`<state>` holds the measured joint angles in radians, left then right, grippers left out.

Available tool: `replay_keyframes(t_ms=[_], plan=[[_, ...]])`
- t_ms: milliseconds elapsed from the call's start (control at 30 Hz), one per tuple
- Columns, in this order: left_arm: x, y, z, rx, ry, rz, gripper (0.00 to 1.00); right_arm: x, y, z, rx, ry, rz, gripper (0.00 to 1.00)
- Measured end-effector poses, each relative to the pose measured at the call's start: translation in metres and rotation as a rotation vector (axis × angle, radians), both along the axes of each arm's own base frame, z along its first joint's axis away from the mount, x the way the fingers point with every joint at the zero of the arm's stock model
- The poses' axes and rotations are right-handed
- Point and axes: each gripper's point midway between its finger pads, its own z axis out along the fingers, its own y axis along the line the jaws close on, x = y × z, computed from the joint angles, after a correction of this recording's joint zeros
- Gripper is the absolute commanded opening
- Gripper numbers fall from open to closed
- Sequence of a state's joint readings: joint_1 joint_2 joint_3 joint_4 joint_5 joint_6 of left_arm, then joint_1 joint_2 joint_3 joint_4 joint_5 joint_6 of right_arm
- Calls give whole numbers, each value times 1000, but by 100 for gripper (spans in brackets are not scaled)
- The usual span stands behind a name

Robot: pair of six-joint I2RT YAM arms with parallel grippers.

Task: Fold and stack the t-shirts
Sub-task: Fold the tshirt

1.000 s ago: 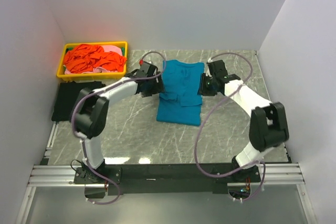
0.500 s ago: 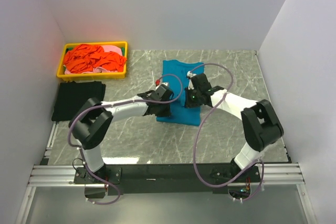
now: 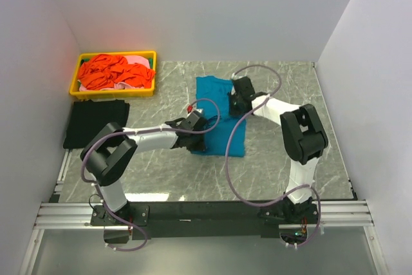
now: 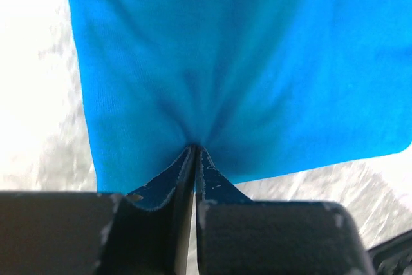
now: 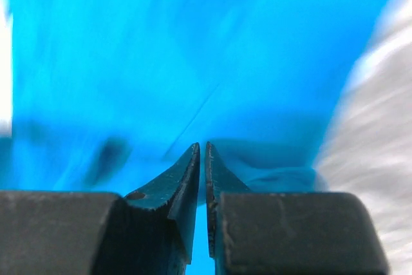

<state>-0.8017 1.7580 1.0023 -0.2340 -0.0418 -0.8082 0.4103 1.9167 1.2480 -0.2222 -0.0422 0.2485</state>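
A large teal-blue t-shirt lies flat in the middle of the marble table. My left gripper is at its near left edge. In the left wrist view that gripper is shut on the cloth, which puckers into the fingertips. My right gripper sits low over the shirt's far right part. The right wrist view is blurred. There the right gripper has its jaws a sliver apart, with teal cloth around and in the gap. A black t-shirt lies folded at the left.
A yellow tray at the back left holds orange-red t-shirts and a pink one. White walls close in the table on three sides. Both arms' cables loop above the shirt.
Both grippers left the shirt's sides, came in over it and shut. The left one settled at the near left edge. The right one then swung back toward the far right part.
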Motion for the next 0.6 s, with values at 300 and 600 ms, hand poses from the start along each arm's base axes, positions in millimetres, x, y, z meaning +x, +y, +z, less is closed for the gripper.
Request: replay_keyframes(t_ms=[300, 600], plan=[[-60, 20, 3, 34, 85, -64, 16, 34, -13, 73, 169, -179, -72, 19], [-82, 33, 8, 20, 120, -54, 17, -117, 99, 53, 497, 17, 375, 19]])
